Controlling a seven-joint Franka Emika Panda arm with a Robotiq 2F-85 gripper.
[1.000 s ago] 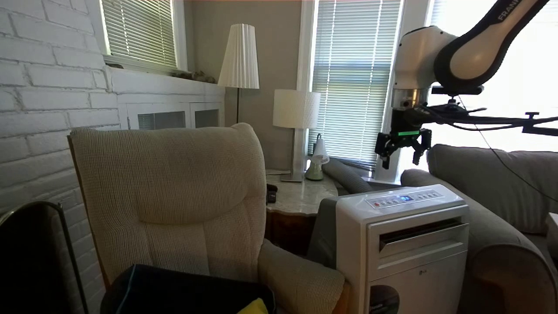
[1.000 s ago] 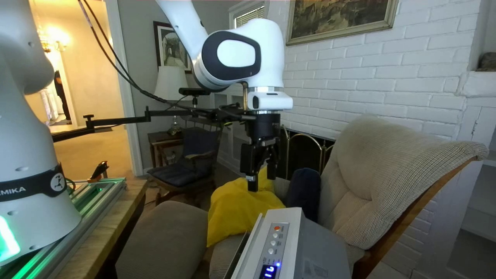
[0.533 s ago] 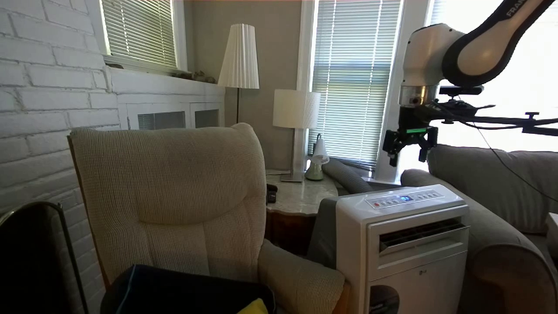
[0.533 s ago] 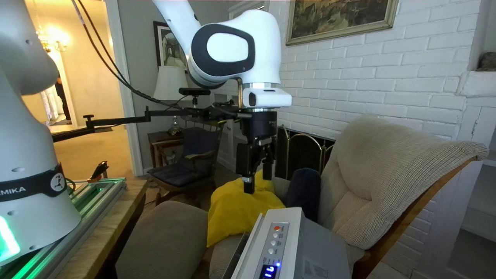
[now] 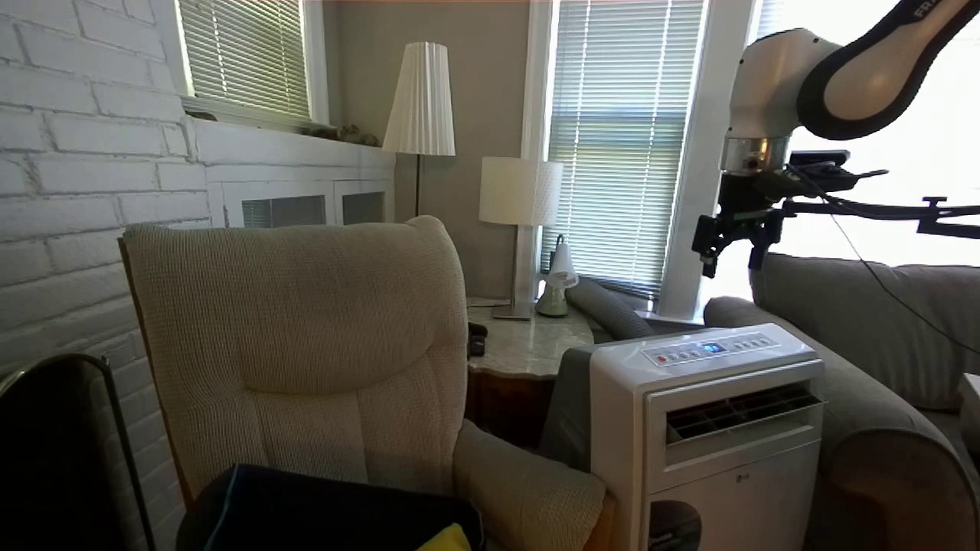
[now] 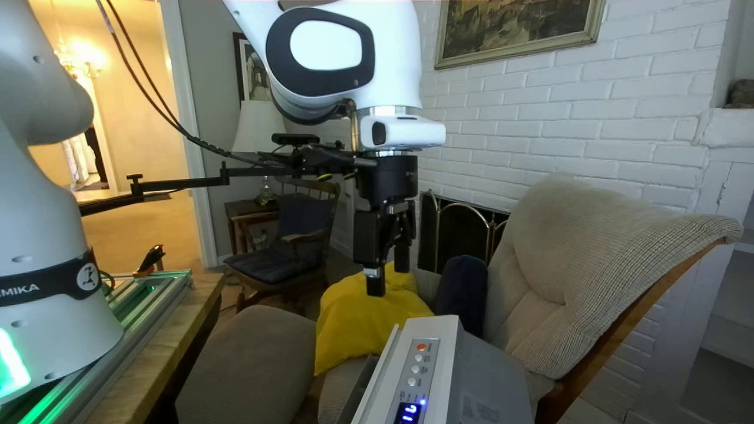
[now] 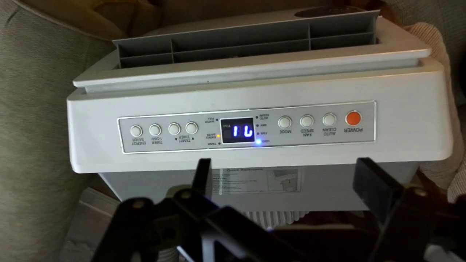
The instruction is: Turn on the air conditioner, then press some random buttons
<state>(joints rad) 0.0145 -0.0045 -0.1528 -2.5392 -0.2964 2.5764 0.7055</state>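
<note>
From afar, I'm seeing a white brick wall [image 5: 76,161] near an armchair [image 5: 298,321]; behind the armchair, a floor lamp [image 5: 419,99] is rising, a table [image 5: 528,348] is bearing another lamp [image 5: 521,191], and window blinds [image 5: 624,145] are glowing.

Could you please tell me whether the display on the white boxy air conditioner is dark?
No, in the wrist view the black rectangular display on the white boxy air conditioner shows glowing blue digits.

Both ext. views: my arm [image 5: 877,80] slopes down to the wrist [image 6: 400,132], gripper [image 5: 733,266] hanging below, pointing approx. straight down. Wrist cam shows me its fingers [image 7: 376,189] spread well apart. In an ext. view my base [image 6: 50,333] glows green low down.
</note>
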